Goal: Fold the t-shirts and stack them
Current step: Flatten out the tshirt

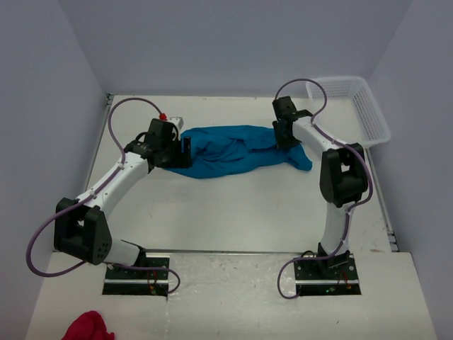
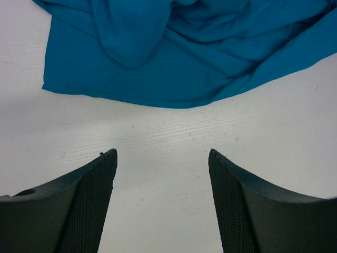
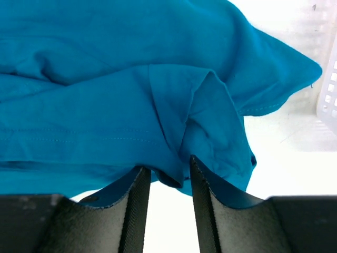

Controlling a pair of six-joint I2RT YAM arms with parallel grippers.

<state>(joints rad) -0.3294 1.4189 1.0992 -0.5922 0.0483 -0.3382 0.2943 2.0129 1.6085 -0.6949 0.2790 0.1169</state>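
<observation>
The teal-blue t-shirt (image 1: 226, 150) lies crumpled in a long band across the far middle of the table. My left gripper (image 1: 182, 147) is at its left end. In the left wrist view the left gripper (image 2: 160, 153) is open wide over bare table, and the shirt's hem (image 2: 179, 58) lies just beyond the fingertips, apart from them. My right gripper (image 1: 285, 134) is at the shirt's right end. In the right wrist view the right gripper (image 3: 168, 163) has its jaws narrowed but still apart, with a fold of the shirt (image 3: 131, 105) hanging between the fingertips.
A white plastic basket (image 1: 350, 106) stands at the far right corner and shows at the right edge of the right wrist view (image 3: 329, 95). A red cloth (image 1: 88, 327) lies at the near left.
</observation>
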